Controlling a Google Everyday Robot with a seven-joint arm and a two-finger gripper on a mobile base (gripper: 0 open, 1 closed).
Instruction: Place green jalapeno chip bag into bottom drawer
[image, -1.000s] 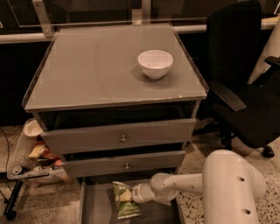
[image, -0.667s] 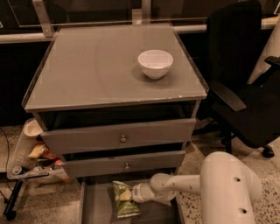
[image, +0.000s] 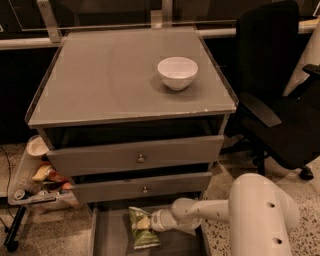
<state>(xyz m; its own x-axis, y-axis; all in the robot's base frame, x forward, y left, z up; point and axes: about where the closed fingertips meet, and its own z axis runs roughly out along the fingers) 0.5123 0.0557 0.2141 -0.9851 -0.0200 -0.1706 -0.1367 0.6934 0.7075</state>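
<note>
One green chip bag (image: 143, 236) lying in bottom drawer (image: 107, 235), gripper (image: 148, 220) at its 3 o'clock edge, grasp cannot be told; placing step, next likely withdrawal.

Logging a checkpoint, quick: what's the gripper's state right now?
Gripper: low in the bottom drawer, against the green jalapeno chip bag; open or closed cannot be told.

The robot's single white arm (image: 212, 210) reaches out level from its bulky rounded shoulder housing (image: 262, 212) toward the left of the view, wrist straight, claw (image: 151, 220) held low inside the open bottom drawer (image: 107, 235).
</note>
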